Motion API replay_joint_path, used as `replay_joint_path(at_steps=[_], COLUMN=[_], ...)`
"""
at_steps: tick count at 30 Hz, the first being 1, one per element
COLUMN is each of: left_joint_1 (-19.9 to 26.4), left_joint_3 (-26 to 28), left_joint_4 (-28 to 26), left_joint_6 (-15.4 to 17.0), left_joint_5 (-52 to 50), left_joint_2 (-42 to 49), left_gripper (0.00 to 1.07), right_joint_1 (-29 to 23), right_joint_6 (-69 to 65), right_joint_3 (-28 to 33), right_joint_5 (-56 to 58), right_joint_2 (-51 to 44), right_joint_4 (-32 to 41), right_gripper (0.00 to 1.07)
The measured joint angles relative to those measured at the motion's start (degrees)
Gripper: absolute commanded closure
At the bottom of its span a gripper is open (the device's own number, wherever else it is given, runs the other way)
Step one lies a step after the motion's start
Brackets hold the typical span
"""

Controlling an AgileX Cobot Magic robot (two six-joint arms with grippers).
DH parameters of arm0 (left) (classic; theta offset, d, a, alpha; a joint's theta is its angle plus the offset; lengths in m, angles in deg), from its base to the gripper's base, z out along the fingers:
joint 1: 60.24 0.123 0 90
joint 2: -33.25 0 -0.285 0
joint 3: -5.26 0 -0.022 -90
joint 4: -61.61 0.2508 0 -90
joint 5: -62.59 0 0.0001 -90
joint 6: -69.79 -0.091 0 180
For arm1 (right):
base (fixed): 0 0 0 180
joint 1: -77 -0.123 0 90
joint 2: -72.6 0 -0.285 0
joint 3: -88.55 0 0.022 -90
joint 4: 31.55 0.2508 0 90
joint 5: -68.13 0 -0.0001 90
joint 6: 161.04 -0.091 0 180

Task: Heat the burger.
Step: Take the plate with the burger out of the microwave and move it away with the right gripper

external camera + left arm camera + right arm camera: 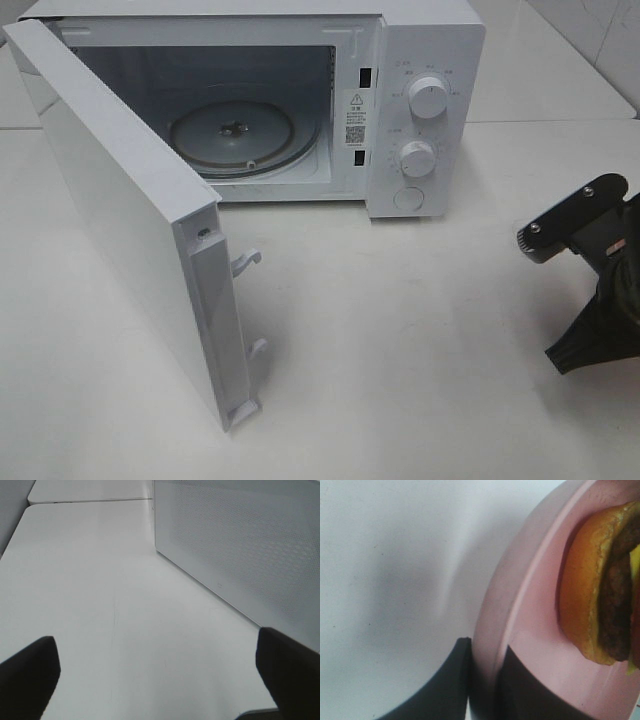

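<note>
The microwave [425,110] is white, with white knobs and a small white label printed in black beside its cavity; the glass turntable [232,135] inside looks grey-clear. Its door [120,220] is white, and by the left gripper [160,680] its panel shows a fine dotted mesh pattern. The table [420,360] is plain white. The left gripper's fingers [27,672] are black. The right gripper [485,680] is black too, its fingers either side of the rim of a dusty pink plate [520,605]. On the plate just beyond those fingers, the burger [600,585] has an orange-tan bun, a dark brown patty and a sliver of yellow-green at its edge.
</note>
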Motion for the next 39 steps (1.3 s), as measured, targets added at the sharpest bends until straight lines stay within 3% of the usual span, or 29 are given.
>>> replay_joint_path(at_steps=[15, 24, 26, 29, 39], left_joint_1=[0.0, 0.0, 0.0, 0.0, 0.0], left_joint_3=[0.0, 0.0, 0.0, 0.0, 0.0], left_joint_4=[0.0, 0.0, 0.0, 0.0, 0.0], left_joint_6=[0.0, 0.0, 0.0, 0.0, 0.0], left_joint_5=[0.0, 0.0, 0.0, 0.0, 0.0], left_joint_2=[0.0, 0.0, 0.0, 0.0, 0.0], left_gripper=[0.07, 0.07, 0.07, 0.07, 0.07], right_joint_1=[0.0, 0.0, 0.0, 0.0, 0.0], right_joint_6=[-11.1, -13.9, -12.8, -10.9, -2.3], right_joint_3=[-0.2, -0.6, -1.9, -3.1, -6.3], right_joint_5=[-1.6, 0.1, 1.5, 3.4, 6.1], right_joint_2=[16.3, 19.9, 20.0, 20.0, 18.4], right_joint_4=[-4.3, -6.9, -6.4, -5.0, 2.2], right_gripper=[0.99, 0.8, 0.65, 0.58, 0.56])
